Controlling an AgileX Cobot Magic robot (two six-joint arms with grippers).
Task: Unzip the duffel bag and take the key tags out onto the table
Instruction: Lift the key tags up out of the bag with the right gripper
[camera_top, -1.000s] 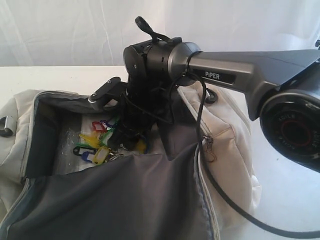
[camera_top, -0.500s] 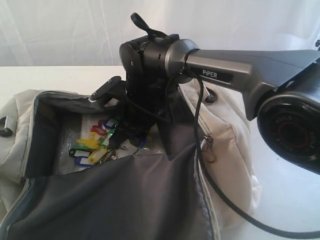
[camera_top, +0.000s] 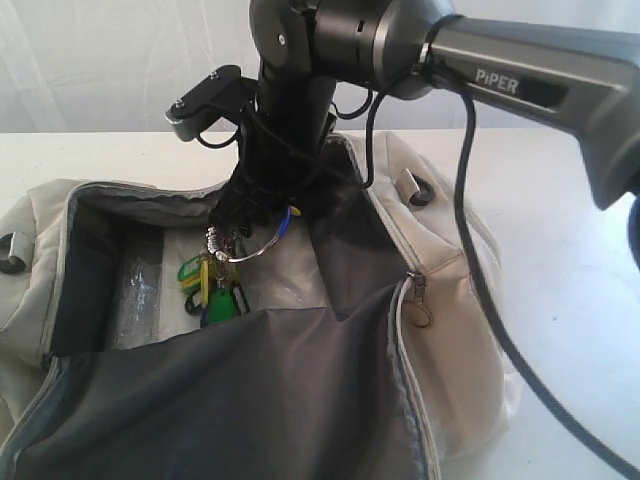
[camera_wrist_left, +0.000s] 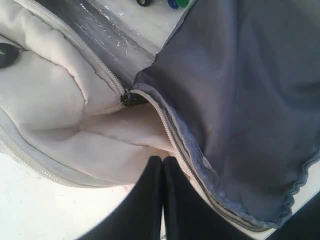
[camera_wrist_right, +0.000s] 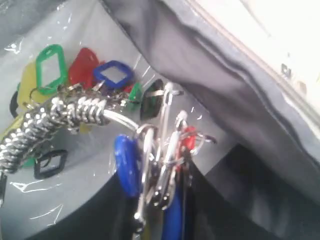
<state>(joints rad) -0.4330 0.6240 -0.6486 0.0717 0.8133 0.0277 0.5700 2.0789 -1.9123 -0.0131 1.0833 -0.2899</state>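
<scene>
Black right gripper (camera_top: 230, 215) seems clamped on the metal ring (camera_top: 256, 246) of the coloured plastic key tags (camera_top: 212, 290), dangling inside the open cream fabric duffel bag (camera_top: 450, 290). Thin ring may slip, or tags snag the grey lining (camera_top: 250, 390).

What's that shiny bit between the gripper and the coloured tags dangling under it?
A big metal ring and a bunch of smaller rings link the right gripper to the key tags; the exterior view shows it.
</scene>
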